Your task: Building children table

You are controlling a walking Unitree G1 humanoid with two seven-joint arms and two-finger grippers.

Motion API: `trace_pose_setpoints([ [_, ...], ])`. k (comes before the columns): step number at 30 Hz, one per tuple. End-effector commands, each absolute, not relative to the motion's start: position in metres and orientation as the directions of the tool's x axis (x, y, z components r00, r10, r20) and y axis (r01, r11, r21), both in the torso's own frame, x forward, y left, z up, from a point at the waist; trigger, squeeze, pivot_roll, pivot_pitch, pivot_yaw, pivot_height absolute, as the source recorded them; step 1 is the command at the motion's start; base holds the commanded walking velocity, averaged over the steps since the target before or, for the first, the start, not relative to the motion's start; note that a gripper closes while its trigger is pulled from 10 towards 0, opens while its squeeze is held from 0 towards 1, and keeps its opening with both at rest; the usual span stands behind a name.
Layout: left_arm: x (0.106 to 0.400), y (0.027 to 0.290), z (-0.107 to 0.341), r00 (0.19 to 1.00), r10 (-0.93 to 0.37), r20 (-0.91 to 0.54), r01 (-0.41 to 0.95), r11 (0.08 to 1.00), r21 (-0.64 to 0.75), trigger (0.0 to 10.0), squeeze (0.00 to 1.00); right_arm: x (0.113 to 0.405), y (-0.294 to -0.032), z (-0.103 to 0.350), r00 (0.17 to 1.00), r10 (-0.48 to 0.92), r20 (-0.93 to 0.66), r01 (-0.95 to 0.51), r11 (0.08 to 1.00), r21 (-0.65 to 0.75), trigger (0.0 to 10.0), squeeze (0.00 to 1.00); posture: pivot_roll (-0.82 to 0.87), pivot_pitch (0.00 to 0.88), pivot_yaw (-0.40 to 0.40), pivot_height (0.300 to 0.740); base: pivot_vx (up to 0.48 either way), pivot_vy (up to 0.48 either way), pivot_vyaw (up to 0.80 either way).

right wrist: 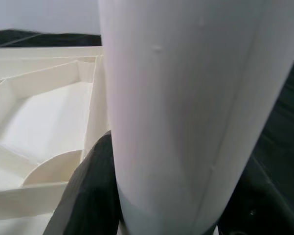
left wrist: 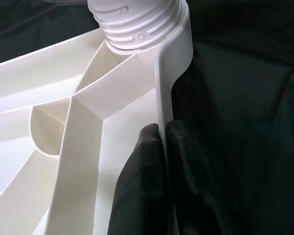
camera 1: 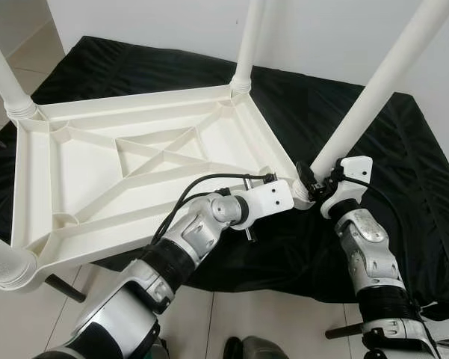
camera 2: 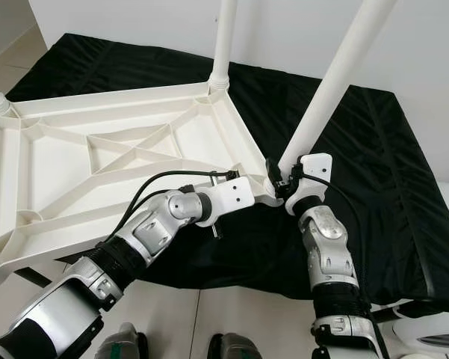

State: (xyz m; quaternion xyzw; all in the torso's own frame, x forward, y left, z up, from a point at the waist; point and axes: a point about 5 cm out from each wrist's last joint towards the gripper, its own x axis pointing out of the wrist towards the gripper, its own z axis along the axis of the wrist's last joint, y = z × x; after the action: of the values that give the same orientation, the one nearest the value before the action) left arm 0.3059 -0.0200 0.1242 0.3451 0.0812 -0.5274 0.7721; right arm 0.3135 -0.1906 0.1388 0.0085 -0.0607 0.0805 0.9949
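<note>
A white plastic children's table [camera 1: 82,164] lies upside down on a black cloth, its ribbed underside facing up. A white leg [camera 1: 373,90] rises from the threaded socket [left wrist: 137,24] at the near right corner. My right gripper [camera 1: 314,187] is shut around the base of this leg [right wrist: 186,98], one black finger [right wrist: 88,196] on each side. My left gripper [camera 1: 273,179] reaches in from the left and pinches the table's side rim [left wrist: 162,98] just beside that corner, with fingers [left wrist: 142,186] shut on both sides of the thin wall.
Three more white legs stand in the other corners: back [camera 1: 248,45], far left [camera 1: 4,75] and near left [camera 1: 4,262]. The black cloth [camera 1: 403,164] covers a low platform against a white wall. Tiled floor [camera 1: 269,321] lies in front of it.
</note>
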Motion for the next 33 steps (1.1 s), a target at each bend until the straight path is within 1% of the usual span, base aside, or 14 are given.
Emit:
trace_pose_setpoints([
  [1, 0.294, -0.013, 0.094, 0.311, -0.714, -0.627, 0.936, 0.117, 0.332, 10.0, 0.0, 0.312, -0.192, 0.147, 0.983, 0.089, 0.159, -0.094, 0.995, 0.024, 10.0, 0.0, -0.02, 0.063, -0.079, 0.74, 0.0, 0.0, 0.0],
  [2, 0.294, -0.013, 0.094, 0.311, -0.714, -0.627, 0.936, 0.117, 0.332, 10.0, 0.0, 0.312, -0.192, 0.147, 0.983, 0.089, 0.159, -0.094, 0.995, 0.024, 10.0, 0.0, -0.02, 0.063, -0.079, 0.74, 0.0, 0.0, 0.0],
  [3, 0.294, -0.012, 0.094, 0.314, -0.714, -0.626, 0.936, 0.12, 0.331, 10.0, 0.0, 0.31, -0.187, 0.147, 0.986, 0.047, 0.161, -0.056, 0.997, 0.048, 10.0, 0.0, -0.01, 0.066, -0.082, 0.74, 0.0, 0.0, 0.0],
  [5, 0.294, -0.012, 0.094, 0.314, -0.714, -0.626, 0.936, 0.12, 0.331, 10.0, 0.0, 0.31, -0.187, 0.147, 0.986, 0.047, 0.161, -0.056, 0.997, 0.048, 10.0, 0.0, -0.01, 0.066, -0.082, 0.74, 0.0, 0.0, 0.0],
  [7, 0.294, -0.011, 0.095, 0.315, -0.713, -0.626, 0.936, 0.123, 0.331, 10.0, 0.0, 0.308, -0.182, 0.146, 0.987, 0.005, 0.159, -0.015, 0.998, 0.064, 10.0, 0.0, -0.01, 0.066, -0.084, 0.74, 0.0, 0.0, 0.0],
  [8, 0.294, -0.011, 0.095, 0.317, -0.713, -0.625, 0.935, 0.126, 0.33, 10.0, 0.0, 0.306, -0.178, 0.144, 0.987, -0.046, 0.153, 0.033, 0.996, 0.084, 10.0, 0.0, -0.01, 0.068, -0.086, 0.74, 0.0, 0.0, 0.0],
  [9, 0.294, -0.011, 0.095, 0.317, -0.713, -0.625, 0.935, 0.126, 0.33, 10.0, 0.0, 0.306, -0.178, 0.144, 0.987, -0.046, 0.153, 0.033, 0.996, 0.084, 10.0, 0.0, -0.01, 0.068, -0.086, 0.74, 0.0, 0.0, 0.0],
  [13, 0.294, -0.01, 0.094, 0.317, -0.713, -0.626, 0.936, 0.13, 0.326, 10.0, 0.0, 0.303, -0.165, 0.146, 0.976, -0.153, 0.153, 0.136, 0.984, 0.118, 10.0, 0.0, 0.0, 0.069, -0.085, 0.74, 0.0, 0.0, 0.0],
  [17, 0.294, -0.01, 0.095, 0.318, -0.712, -0.626, 0.936, 0.131, 0.327, 10.0, 0.0, 0.302, -0.156, 0.15, 0.974, -0.166, 0.157, 0.146, 0.981, 0.13, 10.0, 0.0, 0.0, 0.069, -0.085, 0.74, 0.0, 0.0, 0.0],
  [23, 0.294, -0.009, 0.095, 0.32, -0.711, -0.626, 0.936, 0.133, 0.327, 10.0, 0.0, 0.302, -0.156, 0.15, 0.976, -0.161, 0.146, 0.142, 0.981, 0.13, 10.0, 0.0, 0.0, 0.064, -0.084, 0.74, 0.0, 0.0, 0.0],
  [24, 0.294, -0.009, 0.095, 0.32, -0.711, -0.626, 0.936, 0.133, 0.327, 10.0, 0.0, 0.302, -0.157, 0.15, 0.978, -0.152, 0.146, 0.132, 0.982, 0.138, 10.0, 0.95, 0.0, 0.062, -0.084, 0.74, 0.0, 0.0, 0.0],
  [25, 0.294, -0.009, 0.095, 0.32, -0.711, -0.626, 0.936, 0.133, 0.327, 10.0, 0.0, 0.302, -0.157, 0.15, 0.978, -0.152, 0.146, 0.132, 0.982, 0.138, 10.0, 0.95, 0.0, 0.062, -0.084, 0.74, 0.0, 0.0, 0.0],
  [26, 0.294, -0.009, 0.095, 0.319, -0.712, -0.626, 0.936, 0.133, 0.327, 10.0, 0.0, 0.302, -0.157, 0.15, 0.978, -0.149, 0.147, 0.128, 0.981, 0.142, 10.0, 1.0, 0.0, 0.06, -0.085, 0.74, 0.0, 0.0, 0.0],
  [33, 0.294, -0.01, 0.096, 0.322, -0.711, -0.625, 0.934, 0.133, 0.331, 10.0, 0.0, 0.301, -0.159, 0.154, 0.979, -0.093, 0.18, 0.07, 0.989, 0.13, 10.0, 1.0, 0.0, 0.048, -0.087, 0.74, 0.0, 0.0, 0.0],
])
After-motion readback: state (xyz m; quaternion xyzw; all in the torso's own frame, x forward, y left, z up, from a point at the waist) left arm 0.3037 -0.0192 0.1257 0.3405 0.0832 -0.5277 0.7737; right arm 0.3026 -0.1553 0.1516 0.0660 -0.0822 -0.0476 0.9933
